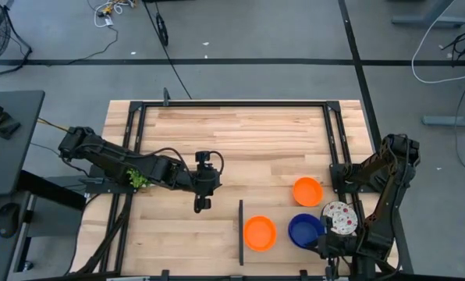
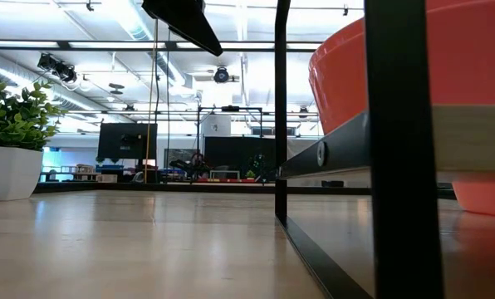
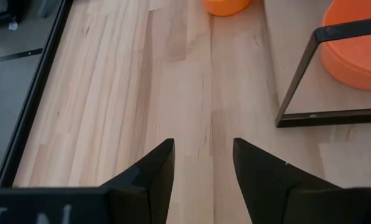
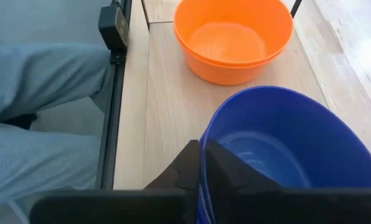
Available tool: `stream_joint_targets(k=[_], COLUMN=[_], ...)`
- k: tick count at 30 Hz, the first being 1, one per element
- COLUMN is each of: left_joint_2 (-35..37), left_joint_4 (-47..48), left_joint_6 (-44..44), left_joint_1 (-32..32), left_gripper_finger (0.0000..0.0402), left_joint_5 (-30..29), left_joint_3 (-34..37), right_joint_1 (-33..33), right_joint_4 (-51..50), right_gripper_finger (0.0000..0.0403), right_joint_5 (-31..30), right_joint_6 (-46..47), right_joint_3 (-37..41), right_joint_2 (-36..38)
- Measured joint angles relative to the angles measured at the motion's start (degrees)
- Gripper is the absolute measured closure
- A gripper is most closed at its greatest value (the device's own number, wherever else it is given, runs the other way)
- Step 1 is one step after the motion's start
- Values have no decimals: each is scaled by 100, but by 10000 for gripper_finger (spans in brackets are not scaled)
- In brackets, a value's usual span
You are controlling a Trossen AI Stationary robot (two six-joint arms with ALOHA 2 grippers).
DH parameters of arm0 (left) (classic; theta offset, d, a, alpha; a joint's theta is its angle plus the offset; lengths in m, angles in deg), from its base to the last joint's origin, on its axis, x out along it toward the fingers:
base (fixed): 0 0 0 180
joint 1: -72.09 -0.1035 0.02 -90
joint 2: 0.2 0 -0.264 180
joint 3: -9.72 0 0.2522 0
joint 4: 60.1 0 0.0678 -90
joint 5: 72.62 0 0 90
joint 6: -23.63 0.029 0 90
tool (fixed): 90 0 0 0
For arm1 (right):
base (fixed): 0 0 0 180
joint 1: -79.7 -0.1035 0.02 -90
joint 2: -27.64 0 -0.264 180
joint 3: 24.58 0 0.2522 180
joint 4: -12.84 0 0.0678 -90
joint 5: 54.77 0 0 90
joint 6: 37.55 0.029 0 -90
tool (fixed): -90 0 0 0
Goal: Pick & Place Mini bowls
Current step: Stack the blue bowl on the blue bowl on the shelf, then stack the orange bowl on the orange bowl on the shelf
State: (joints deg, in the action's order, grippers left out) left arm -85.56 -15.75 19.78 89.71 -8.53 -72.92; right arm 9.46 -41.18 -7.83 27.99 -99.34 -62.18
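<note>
Two tools: right tool (image 4: pixel 201 168) clamped on blue bowl (image 4: pixel 285 149) rim — left tool (image 3: pixel 201 165) apart, empty.

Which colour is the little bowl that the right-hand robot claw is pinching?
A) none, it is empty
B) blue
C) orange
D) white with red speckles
B: in the right wrist view the right gripper is closed over the rim of the blue bowl, while an orange bowl sits free on the table beyond it.
</note>
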Motion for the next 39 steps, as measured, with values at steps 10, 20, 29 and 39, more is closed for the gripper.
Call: stream_joint_targets(k=[10,20,29,39], left_joint_2=[0,0,0,2], left_joint_4=[2,2,5,136], left_joint_6=[-4,-4,-30,51], left_joint_1=[-2,-4,69,459], left_gripper_finger=[232,232,232,232], left_joint_5=[0,18,21,20], left_joint_3=[0,0,0,0], right_joint_1=[97,389,824,932], right_joint_4=[26,345,91,165], right_gripper_finger=[282,266,381,398], right_joint_5=[165,1047,1820,627], right_joint_6=[-14,-289,-500,-1077], right_joint_3=[0,0,2,2], right_joint_2=[29,675,586,646])
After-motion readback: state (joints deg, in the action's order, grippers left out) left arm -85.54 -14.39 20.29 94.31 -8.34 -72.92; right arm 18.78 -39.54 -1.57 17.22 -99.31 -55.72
